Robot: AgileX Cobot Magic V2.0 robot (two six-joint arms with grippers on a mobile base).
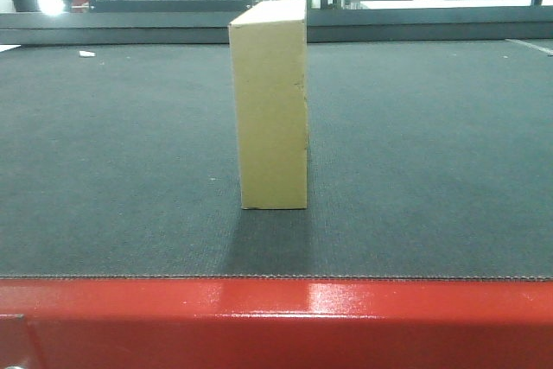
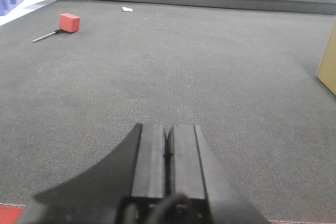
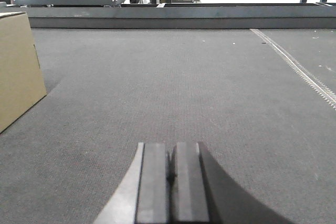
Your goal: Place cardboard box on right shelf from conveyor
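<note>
The plain tan cardboard box [image 1: 271, 105] stands upright on its narrow end in the middle of the dark grey conveyor [image 1: 432, 153], behind the belt's red frame edge [image 1: 276, 321]. In the left wrist view a corner of the box [image 2: 328, 66] shows at the far right. The right wrist view has the box [image 3: 17, 66] at its far left. My left gripper [image 2: 168, 132] is shut, empty, low over the belt to the box's left. My right gripper [image 3: 170, 150] is also shut and empty, to the box's right. The right shelf is out of view.
A small red block on a thin metal rod [image 2: 67, 23] lies on the belt far to the left, with a white scrap [image 2: 127, 9] beyond it. A stitched seam [image 3: 299, 66] crosses the belt at the right. A dark metal rail [image 1: 415, 19] bounds the far side.
</note>
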